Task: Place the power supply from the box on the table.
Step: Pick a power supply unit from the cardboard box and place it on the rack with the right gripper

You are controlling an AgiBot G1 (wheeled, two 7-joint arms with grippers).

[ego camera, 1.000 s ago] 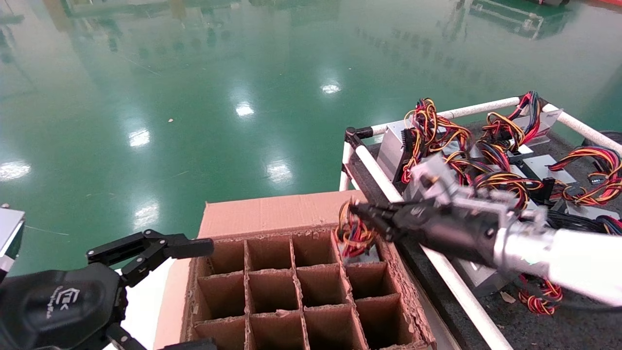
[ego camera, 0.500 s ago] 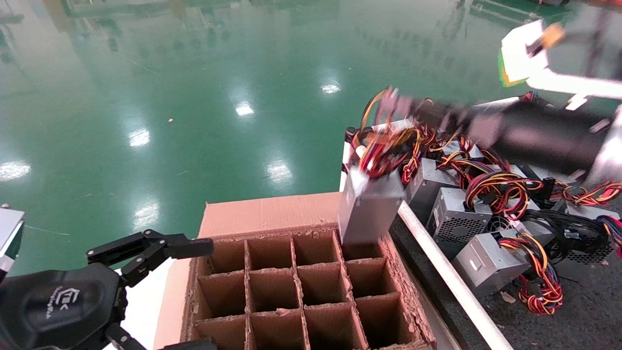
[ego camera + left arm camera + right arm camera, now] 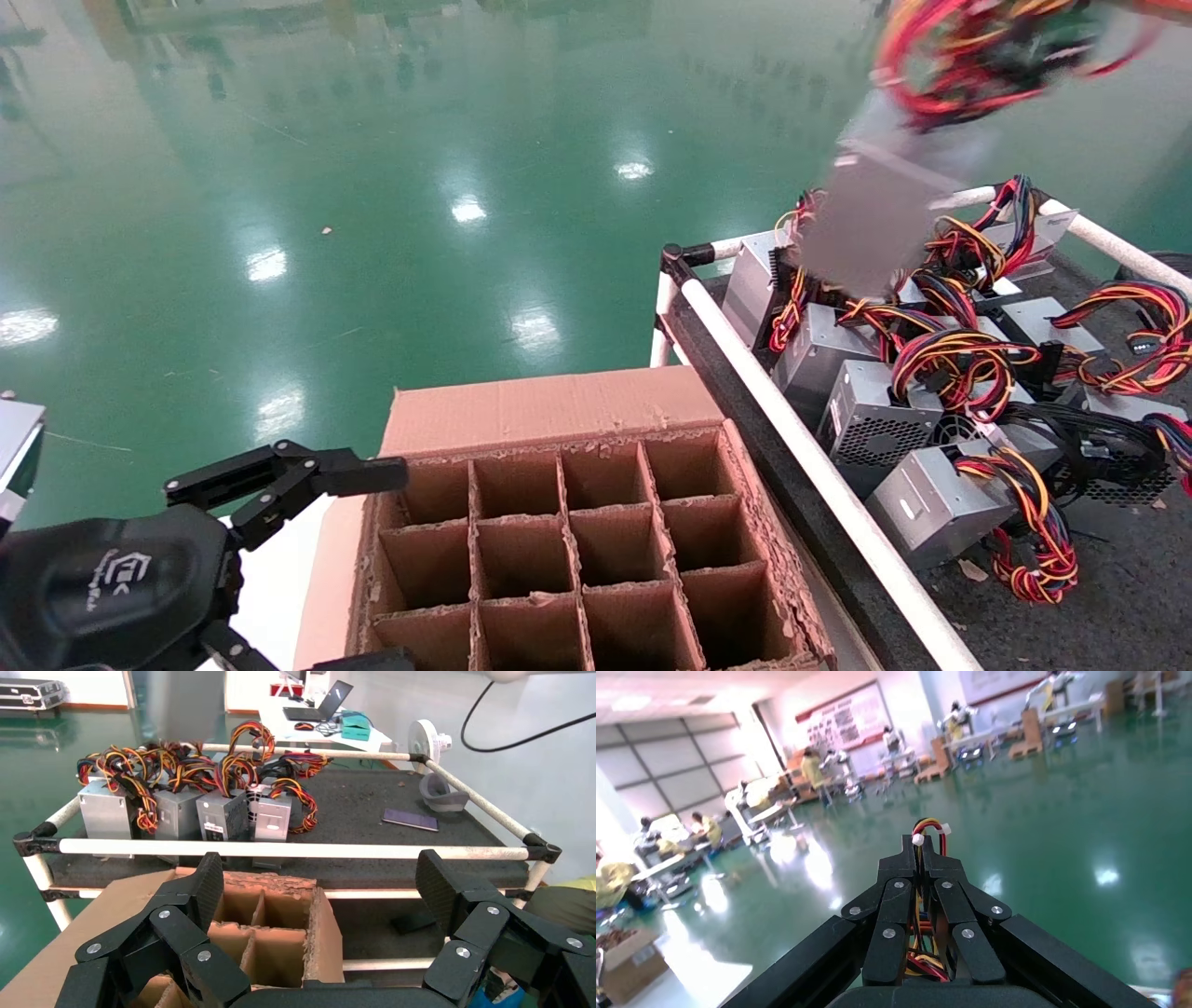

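Observation:
The power supply [image 3: 871, 219], a silver-grey block, hangs blurred high over the far left corner of the table [image 3: 1117, 615]. Its red, yellow and black wire bundle [image 3: 978, 47] reaches up to the top edge of the head view. In the right wrist view my right gripper [image 3: 920, 855] is shut on those wires [image 3: 926, 829], which poke out past its tips. The brown box [image 3: 521, 410] with its cardboard cells stands in front of me, and every cell I can see is empty. My left gripper [image 3: 368, 568] is parked open at the box's [image 3: 320, 938] near left corner.
Several other power supplies [image 3: 885, 424] with coloured wire bundles crowd the table's left part. A white pipe rail [image 3: 801, 447] separates box and table. Farther along the table [image 3: 365, 808] lie a flat purple object [image 3: 410, 819] and a grey part [image 3: 441, 796]. Green floor lies beyond.
My right gripper pulled the power supply by its wires out of the box's far right cell, then swung it up and right over the table. The left arm stayed still.

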